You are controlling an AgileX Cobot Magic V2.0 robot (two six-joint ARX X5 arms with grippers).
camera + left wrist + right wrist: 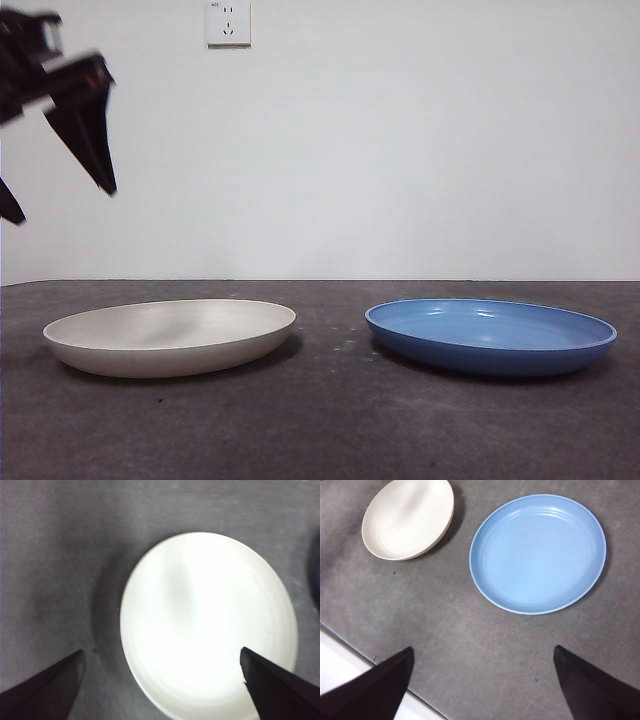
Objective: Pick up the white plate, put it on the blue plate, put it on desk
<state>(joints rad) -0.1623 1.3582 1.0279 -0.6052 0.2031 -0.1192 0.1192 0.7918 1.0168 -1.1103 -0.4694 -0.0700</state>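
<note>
You're looking at the white plate [170, 336] sitting flat on the desk [330, 430], apart from the blue plate [490, 335], w/ a clear strip of desk btwn them. Nothing's stacked yet.

Your left gripper [162, 680] is hanging above the white plate w/ jaws spread wide and holding nothing; in the front view it's showing as the dark claw [60, 160] high at the upper corner, well clear of the rim. Your right gripper [482, 682] is waiting further back over the desk's near edge, jaws also wide apart and empty, w/ both plates [408, 518] [538, 553] in its view.

Handling, as a judgement: the white plate is looking rigid and matte, probably light, so it's likely gripping better than the glossy blue one. It's wide and shallow, so you're not spanning it; you're pinching the low curved rim, one jaw inside, one under the outer lip. Expect it to tilt or swing from a one-sided hold, and it may be chipping if dropped, so go slow.
</note>
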